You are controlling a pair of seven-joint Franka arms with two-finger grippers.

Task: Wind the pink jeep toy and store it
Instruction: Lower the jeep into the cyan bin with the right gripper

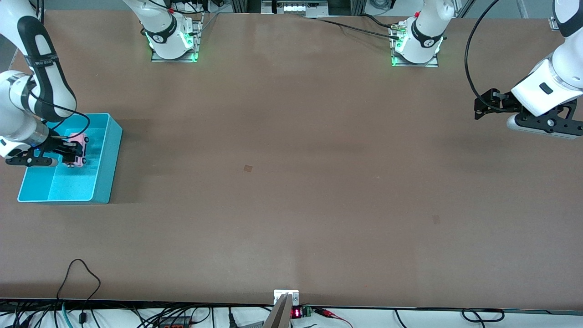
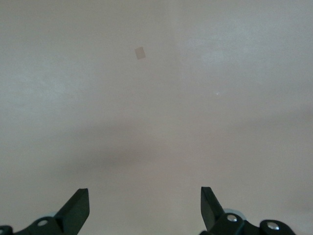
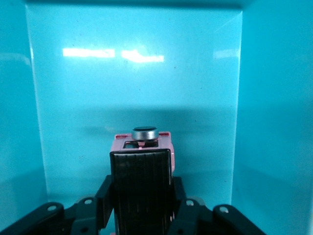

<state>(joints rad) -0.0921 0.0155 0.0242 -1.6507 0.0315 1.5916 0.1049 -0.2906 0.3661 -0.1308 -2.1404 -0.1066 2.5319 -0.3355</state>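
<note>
The pink jeep toy (image 1: 77,152) hangs inside the turquoise bin (image 1: 107,155) at the right arm's end of the table, clamped by my right gripper (image 1: 72,151), which is shut on its sides. In the right wrist view the black ribbed roof of the pink jeep toy (image 3: 143,181) fills the space between the fingers (image 3: 103,196), with a small silver knob at its pink end and the turquoise bin (image 3: 132,88) floor below. My left gripper (image 1: 483,105) waits in the air over the left arm's end of the table, open and empty; its fingertips (image 2: 78,208) stand wide apart over bare brown tabletop.
The bin's walls surround the held toy on all sides. A small pale patch (image 1: 248,168) marks the middle of the brown table. Cables (image 1: 77,282) and equipment line the table edge nearest the front camera.
</note>
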